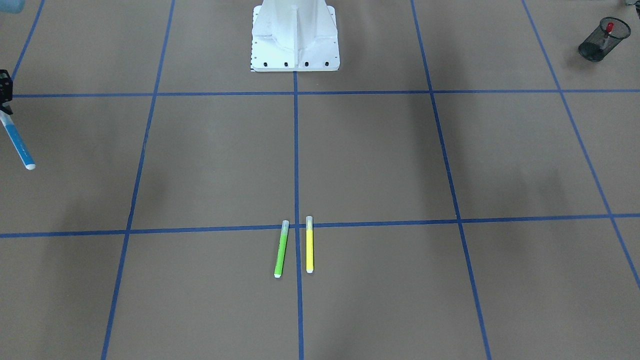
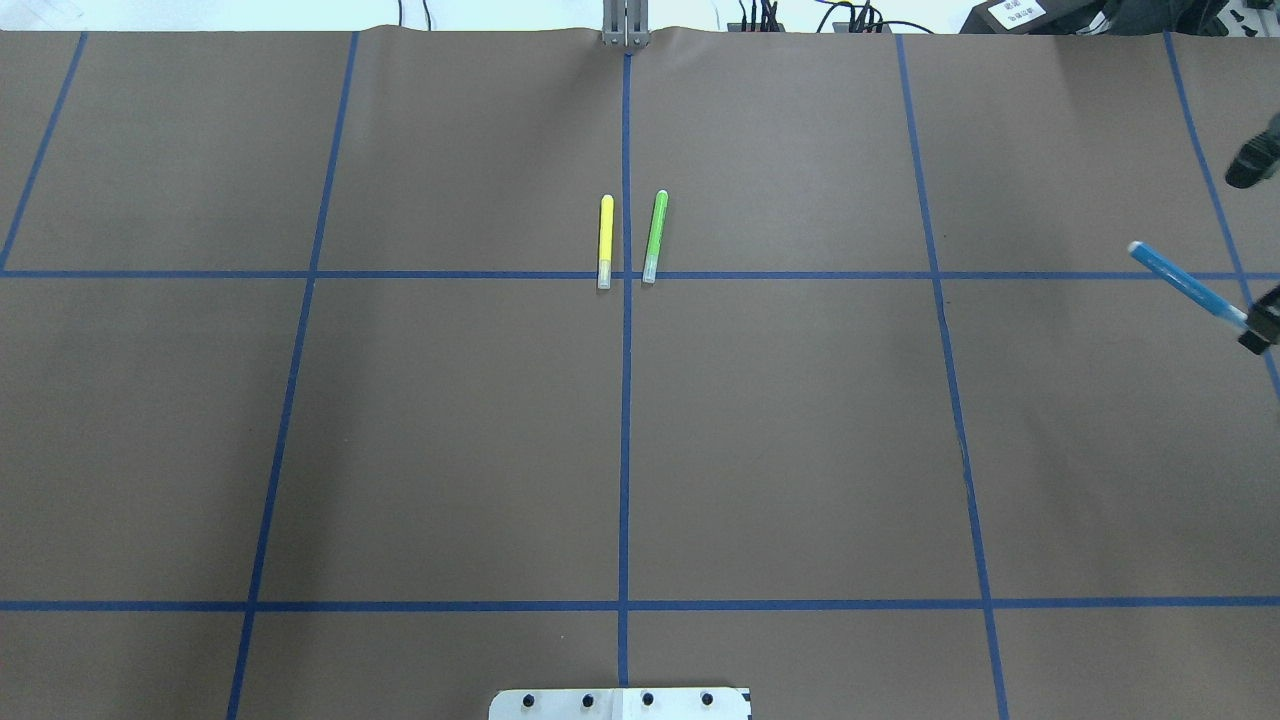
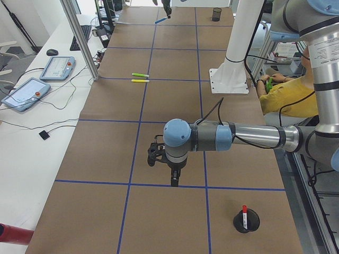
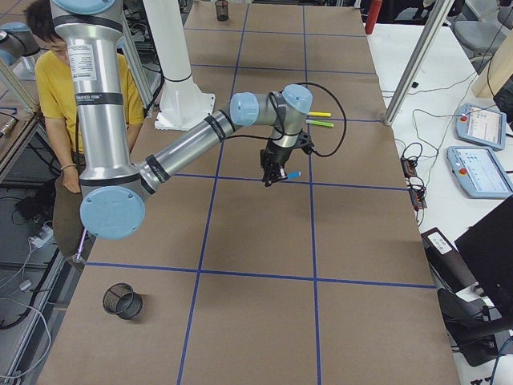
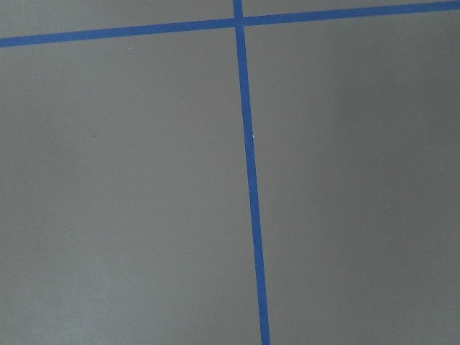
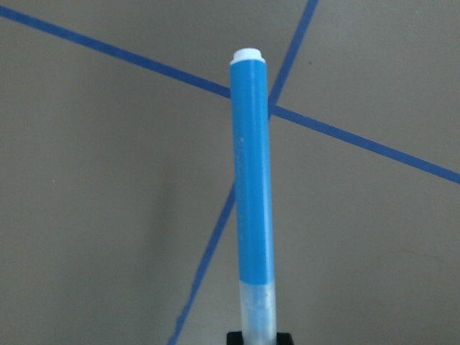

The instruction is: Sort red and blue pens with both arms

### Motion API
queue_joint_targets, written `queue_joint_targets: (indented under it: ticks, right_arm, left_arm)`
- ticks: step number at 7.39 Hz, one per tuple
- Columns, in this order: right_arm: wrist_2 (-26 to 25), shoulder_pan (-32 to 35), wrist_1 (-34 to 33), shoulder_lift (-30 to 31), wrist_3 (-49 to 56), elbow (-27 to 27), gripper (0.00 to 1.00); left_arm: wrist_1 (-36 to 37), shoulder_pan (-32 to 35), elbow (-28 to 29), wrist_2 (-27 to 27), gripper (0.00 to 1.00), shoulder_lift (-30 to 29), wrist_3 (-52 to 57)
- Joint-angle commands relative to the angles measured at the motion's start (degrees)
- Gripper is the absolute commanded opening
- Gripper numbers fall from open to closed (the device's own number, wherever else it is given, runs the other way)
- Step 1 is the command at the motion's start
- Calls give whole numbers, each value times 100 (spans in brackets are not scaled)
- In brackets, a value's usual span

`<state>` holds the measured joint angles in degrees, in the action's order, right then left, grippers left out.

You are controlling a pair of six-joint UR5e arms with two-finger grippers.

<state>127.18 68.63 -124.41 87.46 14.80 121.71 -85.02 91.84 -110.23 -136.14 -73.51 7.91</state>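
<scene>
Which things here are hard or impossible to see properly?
Left gripper: seen only in the left side view, too small to judge open or shut.
Right gripper, holding the blue pen: cut by the overhead picture's edge.
Red pen: mostly hidden inside the mesh cup, front view.

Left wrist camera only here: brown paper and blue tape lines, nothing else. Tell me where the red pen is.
Observer: The red pen stands in a black mesh cup near the table's end on the robot's left.
Operator: Now report the blue one.
Observer: The blue pen is held above the table, its translucent cap end in the jaws of the right gripper.
Operator: List what's lying loose.
Observer: A green pen and a yellow pen lie side by side, not touching, one on each side of the centre tape line.
</scene>
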Motion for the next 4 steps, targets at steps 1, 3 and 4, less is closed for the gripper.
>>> queue_joint_targets:
  ticks: [1, 3, 4]
  right_arm:
    - [-673, 203, -835, 997, 1398, 535, 0]
    - [-1280, 194, -1392, 2224, 1910, 1177, 0]
    - [-1388, 246, -1402, 2788, 2252, 1301, 0]
  left_arm:
    - [-172, 0, 1, 0, 100, 117, 0]
    - [-322, 0, 10, 0, 100, 135, 0]
    - [-322, 0, 1, 0, 100, 135, 0]
